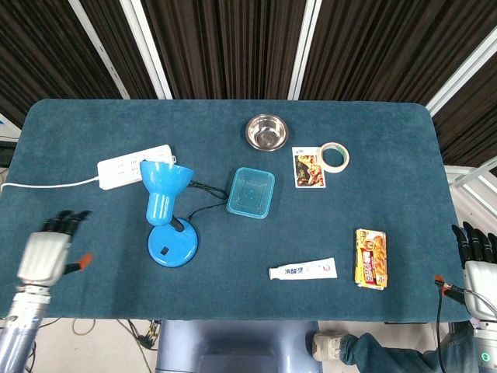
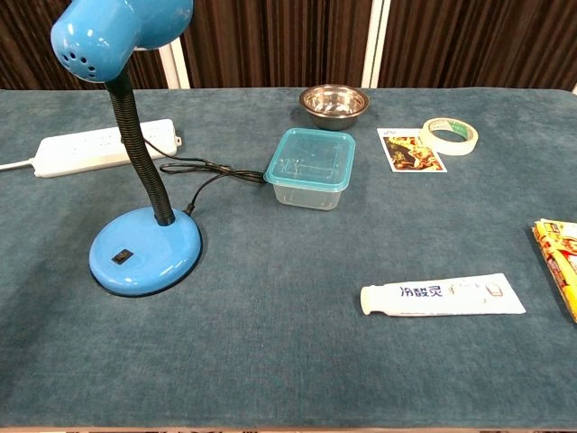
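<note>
Head view. The lamp [image 1: 167,214] stands left of centre, its round base [image 1: 172,246] toward the lower edge and its shade [image 1: 165,180] above it. The left hand [image 1: 48,252], at the far left edge, lies nearer; the lamp sits to its right, well apart. Its fingers [image 1: 62,223] are extended, holding nothing. The right hand [image 1: 479,268], at the lower right corner, holds nothing, fingers straight.
</note>
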`<state>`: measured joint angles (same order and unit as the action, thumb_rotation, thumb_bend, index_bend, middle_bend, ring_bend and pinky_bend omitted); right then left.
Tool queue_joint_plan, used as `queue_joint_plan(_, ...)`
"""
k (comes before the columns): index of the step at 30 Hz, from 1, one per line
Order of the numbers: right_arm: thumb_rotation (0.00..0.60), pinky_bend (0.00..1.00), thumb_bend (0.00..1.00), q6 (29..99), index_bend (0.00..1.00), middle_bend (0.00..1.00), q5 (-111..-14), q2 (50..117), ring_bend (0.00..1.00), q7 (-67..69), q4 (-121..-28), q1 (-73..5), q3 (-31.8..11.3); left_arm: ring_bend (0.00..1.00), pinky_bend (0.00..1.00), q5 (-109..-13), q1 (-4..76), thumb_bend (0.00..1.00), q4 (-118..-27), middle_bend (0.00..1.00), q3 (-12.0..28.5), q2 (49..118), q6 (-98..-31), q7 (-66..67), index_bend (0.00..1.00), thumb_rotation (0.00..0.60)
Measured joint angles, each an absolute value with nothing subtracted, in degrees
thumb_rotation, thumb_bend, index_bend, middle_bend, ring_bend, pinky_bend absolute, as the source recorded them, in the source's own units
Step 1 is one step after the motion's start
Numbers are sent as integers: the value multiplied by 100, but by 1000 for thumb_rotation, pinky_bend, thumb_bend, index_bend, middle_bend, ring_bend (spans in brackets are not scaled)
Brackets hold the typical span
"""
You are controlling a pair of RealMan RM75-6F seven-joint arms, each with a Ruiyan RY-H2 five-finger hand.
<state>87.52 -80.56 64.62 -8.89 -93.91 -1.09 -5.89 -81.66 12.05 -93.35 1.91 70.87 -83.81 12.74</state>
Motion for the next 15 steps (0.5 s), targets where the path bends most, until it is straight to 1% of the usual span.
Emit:
queue_joint_plan(2, 600, 0, 262, 8749, 28, 46, -8042, 6462, 49, -888, -9389, -111, -596, 107, 217, -8017, 1032, 152, -9420, 234, 257, 6982, -8592, 1188, 182, 600)
queue_joint_plan(4, 600, 0, 262, 8745, 28, 46, -8027, 6461, 50, -884, -9389, -111, -603, 98, 190, -7954, 969, 134, -9463, 222, 281, 6866, -8620, 1007, 182, 600)
queue_joint_plan(8, 600, 0, 263, 8749, 28, 46, -8034, 6462, 49, -896, -9387, -112, -603, 94, 174, -7801, 917, 131, -9550, 201, 281, 6518, -8363, 667, 183, 600)
queue_joint_plan(11, 600, 0, 262, 8752, 28, 46, -8054, 6466, 49, -897, -9377, -117, -601, 82, 168, -7814, 930, 131, -9586, 195, 256, 6402, -8185, 626, 183, 600)
queue_joint_plan(15, 600, 0, 263, 8745, 28, 46, -8094, 6474, 49, -885, -9355, -128, -588, 82, 168, -7867, 918, 131, -9570, 195, 255, 6418, -8244, 631, 183, 600)
